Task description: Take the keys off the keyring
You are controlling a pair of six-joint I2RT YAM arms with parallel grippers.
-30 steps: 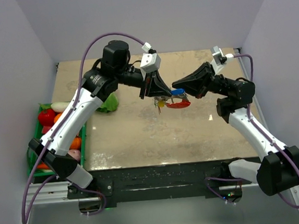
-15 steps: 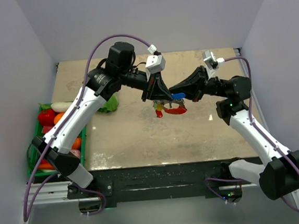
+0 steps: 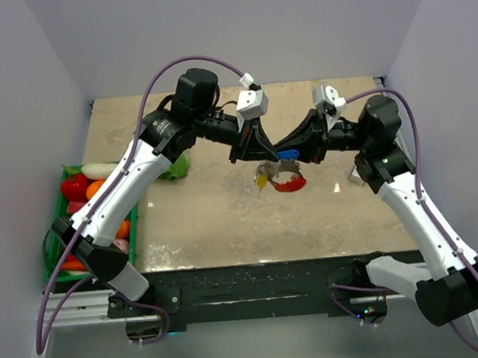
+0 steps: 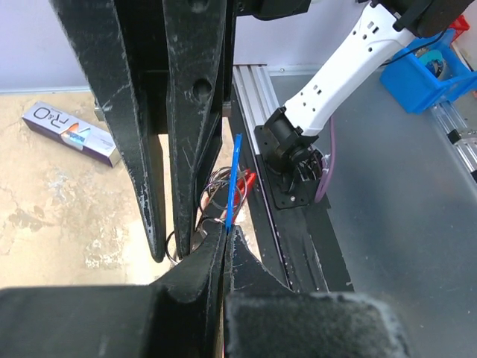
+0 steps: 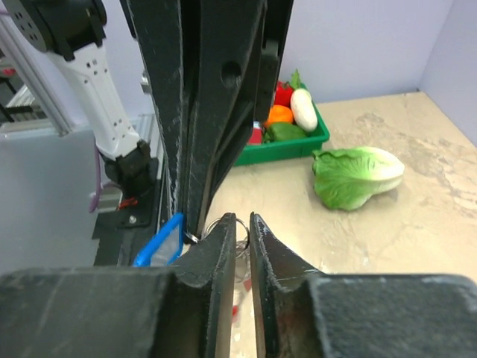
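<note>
The keys (image 3: 274, 174) hang as a bunch above the table's middle, between my two grippers, with a yellow one (image 3: 262, 179) and the red fob (image 3: 290, 184) lowest. My left gripper (image 3: 262, 153) (image 4: 227, 231) is shut on the blue key tag (image 3: 287, 153) (image 4: 235, 175), which shows edge-on in the left wrist view. The thin keyring (image 5: 212, 223) (image 4: 216, 180) loops at the tips of my right gripper (image 3: 297, 153) (image 5: 243, 218). Its jaws stand a narrow gap apart, with the wire running through that gap. The blue key tag (image 5: 160, 242) sits just left of them.
A green tray (image 3: 60, 236) (image 5: 287, 145) of vegetables hangs off the table's left edge. A lettuce leaf (image 3: 173, 165) (image 5: 358, 177) lies near the left arm's elbow. A white and purple box (image 4: 68, 133) lies on the table. A blue bin (image 4: 425, 71) stands beyond the table.
The right gripper's jaws have parted slightly from shut. Its fingers have dropped slightly. The key bunch swung a little beneath them.
</note>
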